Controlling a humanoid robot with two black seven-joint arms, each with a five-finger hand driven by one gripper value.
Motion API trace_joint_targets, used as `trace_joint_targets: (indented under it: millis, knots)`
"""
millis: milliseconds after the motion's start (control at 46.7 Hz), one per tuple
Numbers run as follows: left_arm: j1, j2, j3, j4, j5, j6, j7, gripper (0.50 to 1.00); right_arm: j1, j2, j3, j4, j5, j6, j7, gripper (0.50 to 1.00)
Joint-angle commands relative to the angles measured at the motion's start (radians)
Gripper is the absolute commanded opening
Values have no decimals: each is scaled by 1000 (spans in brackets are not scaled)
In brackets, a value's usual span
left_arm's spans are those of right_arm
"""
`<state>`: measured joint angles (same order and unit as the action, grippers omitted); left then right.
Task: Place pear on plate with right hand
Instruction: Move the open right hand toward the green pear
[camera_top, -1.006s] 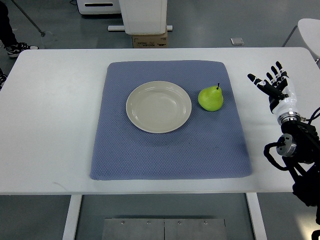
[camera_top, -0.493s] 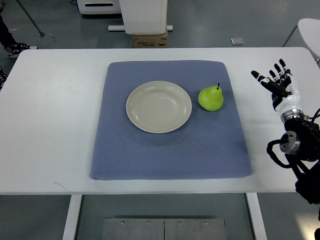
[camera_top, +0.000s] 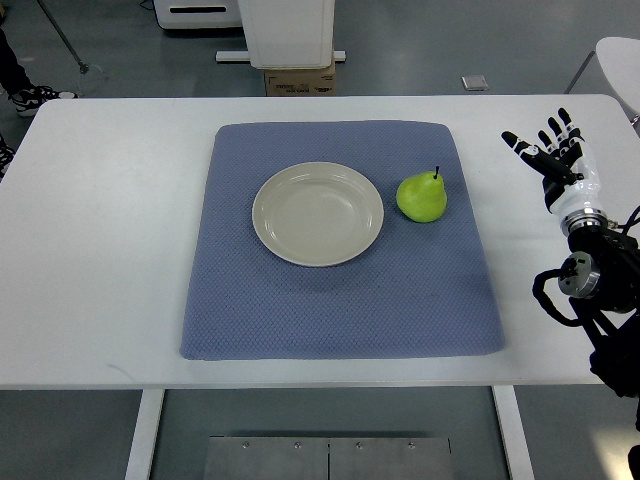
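The green pear (camera_top: 422, 197) sits upright on the blue mat (camera_top: 340, 290) at 3 o'clock of the cream plate (camera_top: 317, 213), just beside its rim, while the right hand (camera_top: 558, 161), fingers spread and empty, hovers over the white table (camera_top: 100, 250) well apart at the pear's 3 o'clock

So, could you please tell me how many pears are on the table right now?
1. The pear sits on the blue mat, just right of the plate; nothing appears hidden.

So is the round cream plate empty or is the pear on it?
Empty. The round cream plate shows only bare surface; the green pear sits beside it on the blue mat, and the right hand holds nothing.
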<state>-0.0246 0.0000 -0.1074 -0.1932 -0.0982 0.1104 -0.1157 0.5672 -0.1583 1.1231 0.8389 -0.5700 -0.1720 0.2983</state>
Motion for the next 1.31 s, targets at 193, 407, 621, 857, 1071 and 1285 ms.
trace_joint_targets:
  millis: [193, 407, 621, 857, 1071, 1285]
  knots:
    - [0, 0, 0, 0, 0, 0, -1, 1000, 13, -9, -19, -12, 2, 23, 1, 1000]
    - [0, 0, 0, 0, 0, 0, -1, 1000, 2, -44, -22, -7, 10, 75, 16, 1000]
    - [0, 0, 0, 0, 0, 0, -1, 1000, -17, -87, -72, -6, 9, 112, 64, 1000]
    - [0, 0, 0, 0, 0, 0, 1, 1000, -32, -78, -146, -3, -1, 112, 125, 1000]
    - [0, 0, 0, 0, 0, 0, -1, 1000, -35, -50, -201, 3, -24, 112, 171, 1000]
    - [0, 0, 0, 0, 0, 0, -1, 1000, -32, -40, -270, 2, -56, 111, 239, 1000]
